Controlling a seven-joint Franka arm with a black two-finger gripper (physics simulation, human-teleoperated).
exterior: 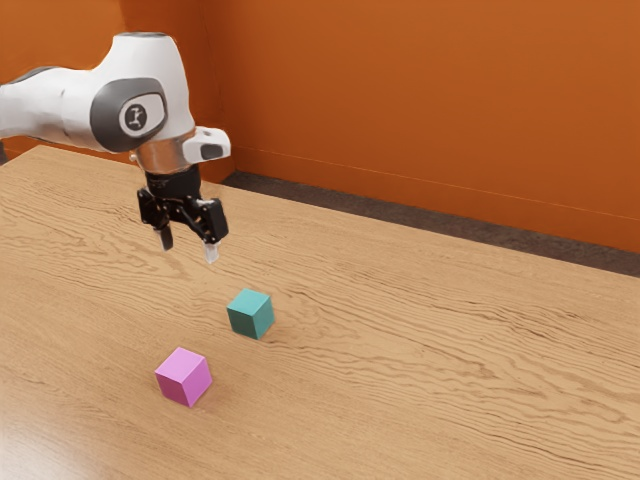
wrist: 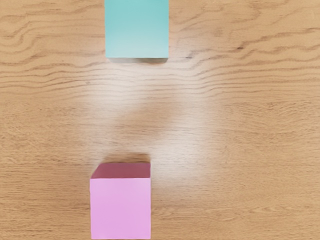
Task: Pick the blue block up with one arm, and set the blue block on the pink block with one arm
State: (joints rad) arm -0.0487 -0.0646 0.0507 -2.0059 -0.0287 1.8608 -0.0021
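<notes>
The blue block (exterior: 250, 313), teal in shade, rests on the wooden table (exterior: 450, 340) near its middle. The pink block (exterior: 183, 376) lies a short way in front of it, toward the exterior view's lower left; the two are apart. My gripper (exterior: 188, 245) hangs in the air above and to the exterior view's left of the blue block, fingers pointing down, open, with nothing between them. The wrist view looks straight down on the blue block (wrist: 136, 28) and the pink block (wrist: 120, 206), with bare wood between them.
An orange wall (exterior: 450, 90) runs behind the table, with a dark floor strip (exterior: 430, 215) at its foot. The table's far edge lies beyond the blocks. Wood surface extends widely toward the exterior view's right.
</notes>
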